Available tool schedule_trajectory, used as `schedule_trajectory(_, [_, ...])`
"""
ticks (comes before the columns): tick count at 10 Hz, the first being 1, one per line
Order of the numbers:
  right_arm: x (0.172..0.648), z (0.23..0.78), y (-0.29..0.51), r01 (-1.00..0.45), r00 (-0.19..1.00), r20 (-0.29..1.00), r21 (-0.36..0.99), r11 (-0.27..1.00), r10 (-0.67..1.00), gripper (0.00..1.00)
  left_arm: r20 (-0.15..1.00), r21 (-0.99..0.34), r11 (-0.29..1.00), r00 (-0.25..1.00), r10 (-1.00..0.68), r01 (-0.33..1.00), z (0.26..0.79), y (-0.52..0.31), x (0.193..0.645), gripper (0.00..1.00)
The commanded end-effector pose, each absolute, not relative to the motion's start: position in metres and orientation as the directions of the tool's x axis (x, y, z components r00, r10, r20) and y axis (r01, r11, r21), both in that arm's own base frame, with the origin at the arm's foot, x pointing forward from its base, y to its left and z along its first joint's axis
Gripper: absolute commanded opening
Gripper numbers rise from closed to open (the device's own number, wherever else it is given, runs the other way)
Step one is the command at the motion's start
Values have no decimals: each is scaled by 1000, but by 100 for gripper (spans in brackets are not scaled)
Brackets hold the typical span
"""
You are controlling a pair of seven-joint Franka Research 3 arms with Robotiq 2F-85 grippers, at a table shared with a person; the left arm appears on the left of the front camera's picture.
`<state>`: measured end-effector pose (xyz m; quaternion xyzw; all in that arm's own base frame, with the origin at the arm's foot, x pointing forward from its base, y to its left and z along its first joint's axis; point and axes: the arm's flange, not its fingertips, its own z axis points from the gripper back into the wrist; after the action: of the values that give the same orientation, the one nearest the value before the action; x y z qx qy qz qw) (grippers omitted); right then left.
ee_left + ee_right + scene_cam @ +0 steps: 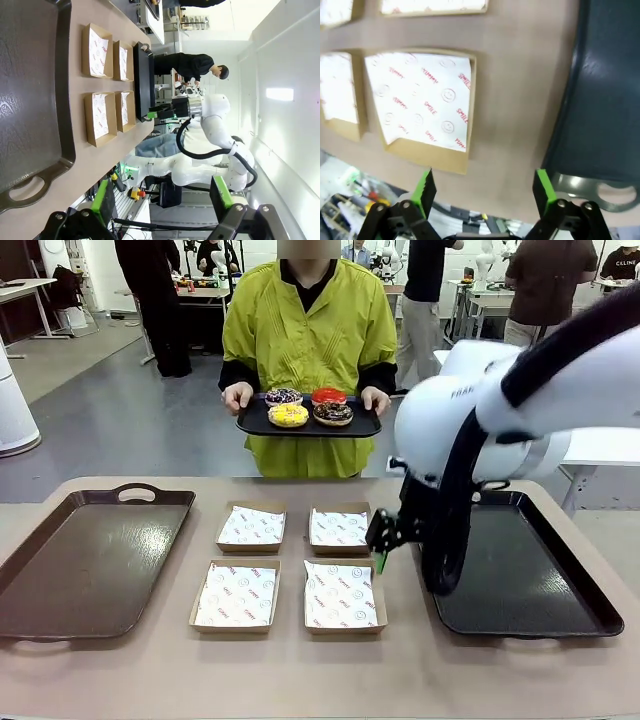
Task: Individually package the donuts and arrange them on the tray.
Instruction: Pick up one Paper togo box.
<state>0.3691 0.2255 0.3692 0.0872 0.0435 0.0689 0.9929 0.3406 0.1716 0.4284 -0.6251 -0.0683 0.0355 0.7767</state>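
Four iced ring donuts (308,408) lie on a person's (308,330) black tray (252,426), far side. The right hand (383,548) hangs released above the tan bench (400,665); the left hand (162,186) likewise.

Both the right hand (485,187) and the left hand (162,197) hold fingers spread wide.

Four donuts (288,416) lie between the person's hands (237,397). There are four paper-lined boxes (251,527) and, it seems, three trays (90,560), one held in those hands.

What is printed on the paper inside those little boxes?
The paper bears red words, SMILE and YUMMY, plus faint smiley faces; clearest in the right wrist view.
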Motion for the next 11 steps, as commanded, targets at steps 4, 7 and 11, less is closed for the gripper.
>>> schedule_trajectory(4, [369,369,225,-129,987,-74,179,975,144,100,63,-978,206,988,142,33,431,172,338,100])
schedule_trajectory(7, [369,369,225,-129,987,-74,179,975,144,100,63,-978,206,988,142,33,431,172,338,100])
schedule_trajectory(11, [379,353,258,-42,999,-16,67,997,43,100,63,-978,206,988,142,33,431,172,338,100])
